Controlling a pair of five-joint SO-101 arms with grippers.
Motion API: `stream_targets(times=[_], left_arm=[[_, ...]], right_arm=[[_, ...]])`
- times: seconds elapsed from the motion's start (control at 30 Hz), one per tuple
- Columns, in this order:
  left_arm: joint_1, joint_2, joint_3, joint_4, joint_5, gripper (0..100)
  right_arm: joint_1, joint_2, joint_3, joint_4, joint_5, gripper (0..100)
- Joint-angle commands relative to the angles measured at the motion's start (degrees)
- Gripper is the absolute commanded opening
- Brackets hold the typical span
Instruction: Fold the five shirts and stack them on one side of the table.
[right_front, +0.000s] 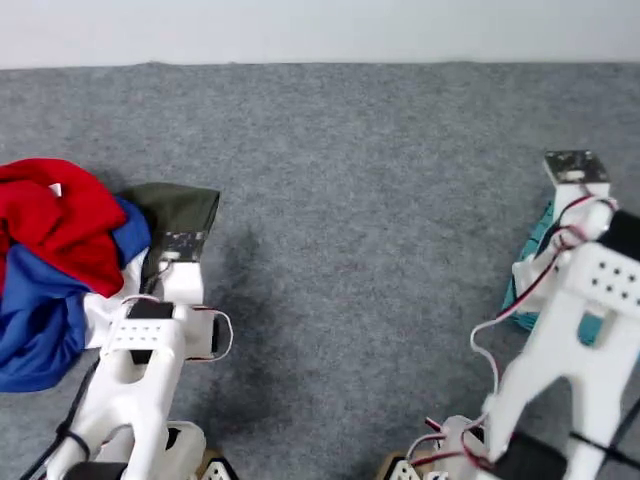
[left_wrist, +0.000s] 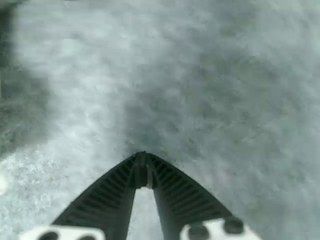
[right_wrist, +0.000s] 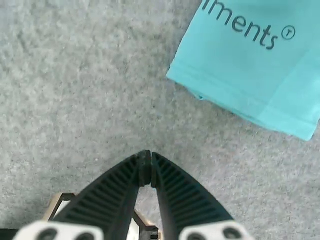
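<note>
- Left gripper (left_wrist: 144, 161): the jaws are pressed together with nothing between them, tips low over the bare grey table cover (left_wrist: 210, 75).
- Just beside those jaws, on their outer side, sits the heap. A dark green shirt (right_front: 182, 208) lies nearest, with a red shirt (right_front: 55, 215) on top farther out. A blue shirt (right_front: 38, 330) spills below it, and a strip of white cloth (right_front: 103, 305) shows between. All of it is limp, crumpled knit with the hems buried.
- I judge the step in hand to be drawing one shirt out of the heap. I'd spread the jaws first and pinch the green one at a free edge, since it lies closest. Then I'd drag it low and slow toward the open middle, so the felt-like cover doesn't snag it and the others don't follow.
- Right gripper (right_wrist: 145, 161): the jaws are likewise closed on nothing.
- Ahead of those tips, and apart from them, lies a teal shirt (right_wrist: 250, 65). It is flat and smooth, with a straight stitched hem and a square corner. It looks folded to me, so probably the start of the stack.
</note>
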Motion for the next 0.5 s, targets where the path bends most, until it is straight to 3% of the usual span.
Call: stream_targets(times=[0.0, 0.07, 0.23, 0.37, 0.47], left_arm=[[0.4, -4.9, -15.3, 12.4, -14.6, 2], [0.4, -7.8, -22.5, 15.8, -18.2, 2], [0.4, -14.5, -31.9, 15.7, -17.3, 2], [-1.8, -17.6, -34.6, 11.7, -18.4, 2], [-6.3, -16.4, -34.2, 7.6, -25.0, 2]], right_arm=[[0.4, -6.5, 2.3, 2.3, -0.7, 0.9], [0.4, -9.0, 4.6, 2.3, -0.7, 0.9], [0.4, -14.0, 10.2, 2.3, -0.7, 0.9], [0.4, -16.4, 13.2, 2.3, -0.7, 0.9], [0.4, -17.1, 15.0, 2.3, -0.7, 0.9]])
